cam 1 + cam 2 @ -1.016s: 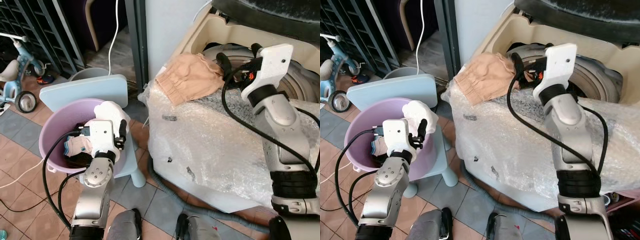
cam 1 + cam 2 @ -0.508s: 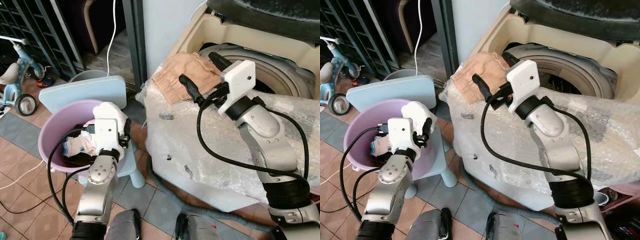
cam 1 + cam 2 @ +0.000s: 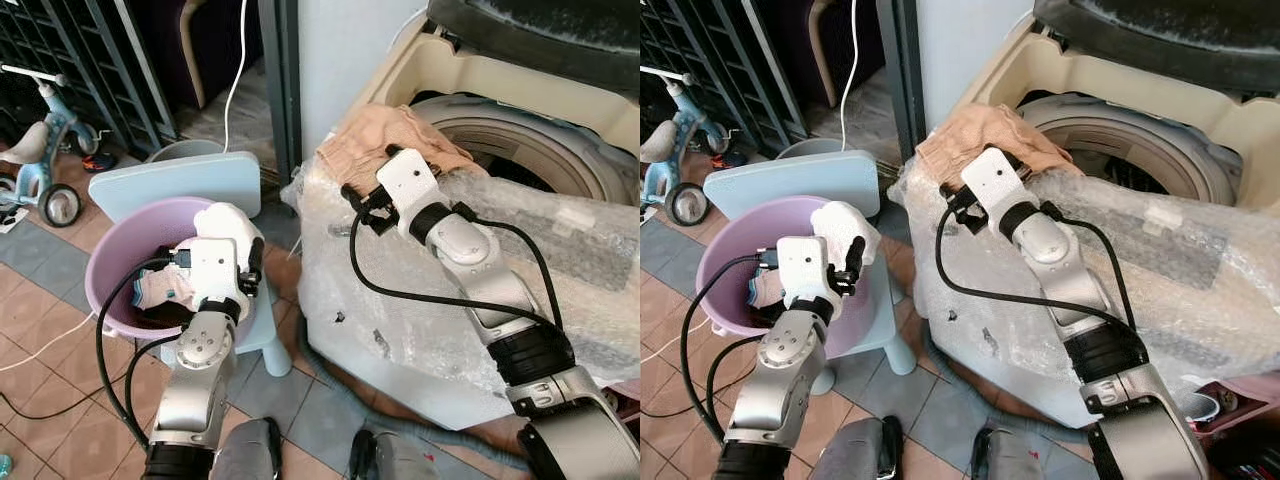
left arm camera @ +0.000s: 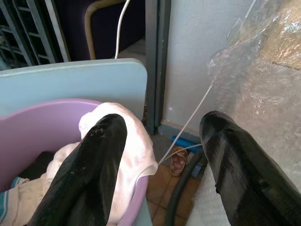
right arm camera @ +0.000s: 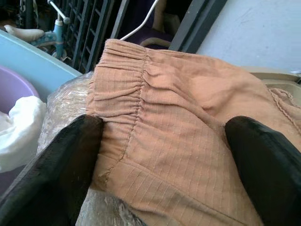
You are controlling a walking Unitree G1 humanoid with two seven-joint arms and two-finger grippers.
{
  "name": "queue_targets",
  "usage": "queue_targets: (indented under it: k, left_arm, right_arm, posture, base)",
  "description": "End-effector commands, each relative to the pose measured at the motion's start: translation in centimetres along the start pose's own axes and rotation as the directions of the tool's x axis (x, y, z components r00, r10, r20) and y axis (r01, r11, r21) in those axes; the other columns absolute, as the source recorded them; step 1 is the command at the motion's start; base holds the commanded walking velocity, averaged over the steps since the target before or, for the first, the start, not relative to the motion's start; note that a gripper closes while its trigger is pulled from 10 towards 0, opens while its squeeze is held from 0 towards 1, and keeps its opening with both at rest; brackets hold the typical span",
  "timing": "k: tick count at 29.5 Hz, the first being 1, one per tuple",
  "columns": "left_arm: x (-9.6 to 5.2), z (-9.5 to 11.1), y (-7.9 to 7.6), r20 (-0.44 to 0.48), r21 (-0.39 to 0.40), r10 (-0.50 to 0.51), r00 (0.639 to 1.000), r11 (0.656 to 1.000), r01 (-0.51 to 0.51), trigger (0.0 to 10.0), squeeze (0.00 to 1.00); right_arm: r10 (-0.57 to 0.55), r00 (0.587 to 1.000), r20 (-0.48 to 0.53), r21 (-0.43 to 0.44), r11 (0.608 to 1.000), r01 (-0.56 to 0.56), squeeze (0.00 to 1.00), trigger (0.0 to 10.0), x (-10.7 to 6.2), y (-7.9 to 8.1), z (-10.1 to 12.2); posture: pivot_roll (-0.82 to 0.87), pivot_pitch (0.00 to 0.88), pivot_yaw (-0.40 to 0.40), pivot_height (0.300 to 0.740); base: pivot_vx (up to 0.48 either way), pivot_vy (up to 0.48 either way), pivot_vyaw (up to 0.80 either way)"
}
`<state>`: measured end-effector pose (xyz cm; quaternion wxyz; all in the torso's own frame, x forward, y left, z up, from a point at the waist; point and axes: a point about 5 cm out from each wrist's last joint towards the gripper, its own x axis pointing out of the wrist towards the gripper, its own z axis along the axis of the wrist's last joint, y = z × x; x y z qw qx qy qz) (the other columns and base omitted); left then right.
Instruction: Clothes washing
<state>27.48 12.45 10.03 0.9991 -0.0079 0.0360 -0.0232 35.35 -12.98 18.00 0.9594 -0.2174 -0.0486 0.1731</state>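
Terracotta floor tiles ran under the robot, with a black cable looping across them. Closest in, the left gripper hung with its fingers spread wide above the rim of the purple basin, which sat on a pale blue chair and held a white garment and other laundry. Beyond it, the right gripper moved over the peach shorts, fingers parted to either side of the elastic waistband. Those shorts lay draped over the left edge of the plastic-wrapped washing machine, beside its open drum. A child's tricycle stood farther off.
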Motion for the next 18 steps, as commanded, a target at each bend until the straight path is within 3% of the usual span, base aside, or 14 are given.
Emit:
queue_targets:
  k: [1, 2, 4, 6, 8, 9, 11, 14, 18]
  left_arm:
    - [-0.2, -0.3, 0.3, -0.005, 0.012, 0.019, 1.0, 1.0, -0.019, 10.0, 0.0]
    - [-0.2, -0.2, 0.4, -0.005, 0.012, 0.019, 1.0, 1.0, -0.019, 10.0, 0.0]
    - [-0.2, -0.2, 0.4, -0.005, 0.012, 0.02, 1.0, 1.0, -0.02, 10.0, 0.0]
    - [-0.2, -0.3, 0.4, -0.004, 0.011, 0.022, 1.0, 1.0, -0.022, 10.0, 0.0]
    - [-0.2, -0.3, 0.5, -0.004, 0.011, 0.023, 1.0, 1.0, -0.023, 10.0, 0.0]
    - [-0.2, -0.3, 0.5, -0.005, 0.01, 0.022, 1.0, 1.0, -0.022, 10.0, 0.0]
    - [-0.2, -0.3, 0.5, -0.006, 0.01, 0.022, 1.0, 1.0, -0.021, 10.0, 0.0]
    - [0.0, -0.2, 0.2, 0.0, -0.004, 0.016, 1.0, 1.0, -0.016, 10.0, 0.0]
    - [0.3, 0.0, 0.2, 0.003, -0.01, 0.014, 1.0, 1.0, -0.014, 10.0, 0.0]
  right_arm:
    - [-0.341, 0.933, -0.116, 0.008, 0.939, 0.344, 0.0, 10.0, -1.5, -6.6, -2.0]
    - [-0.425, 0.896, -0.131, 0.002, 0.903, 0.429, 0.0, 10.0, -2.2, -8.2, -2.3]
    - [-0.473, 0.868, -0.151, -0.004, 0.878, 0.478, 0.0, 10.0, -2.8, -9.2, -2.7]
    - [-0.577, 0.789, -0.208, 0.026, 0.804, 0.595, 0.0, 10.0, -4.3, -11.3, -3.5]
    - [-0.626, 0.752, -0.205, 0.015, 0.767, 0.642, 0.0, 10.0, -5.3, -12.6, -3.6]
    - [-0.598, 0.794, -0.106, 0.013, 0.798, 0.603, 0.0, 10.0, -5.4, -12.3, -2.3]
    - [-0.543, 0.84, -0.019, 0.006, 0.84, 0.543, 0.0, 10.0, -5.2, -11.0, -1.1]
    - [-0.471, 0.879, 0.08, -0.018, 0.881, 0.474, 0.0, 10.0, -5.3, -8.8, 0.1]
    - [-0.439, 0.894, 0.086, 0.026, 0.898, 0.439, 0.0, 10.0, -5.4, -7.2, 0.0]
  posture:
    - [-0.01, 0.102, 0.012, 0.74]
    - [-0.01, 0.102, 0.012, 0.74]
    - [-0.01, 0.102, 0.012, 0.74]
    - [-0.02, 0.101, 0.011, 0.74]
    - [-0.02, 0.101, 0.012, 0.74]
    - [-0.02, 0.101, 0.017, 0.74]
    - [-0.03, 0.1, 0.021, 0.74]
    - [-0.04, 0.096, 0.026, 0.74]
    - [-0.04, 0.092, 0.033, 0.74]
  base:
    - [0.0, 0.0, 0.0]
    - [0.0, 0.0, 0.0]
    - [0.0, 0.0, 0.0]
    - [0.0, 0.0, 0.0]
    - [0.0, 0.0, 0.0]
    - [0.0, 0.0, 0.0]
    - [0.0, 0.0, 0.0]
    - [0.0, 0.0, 0.0]
    - [0.0, 0.0, 0.0]
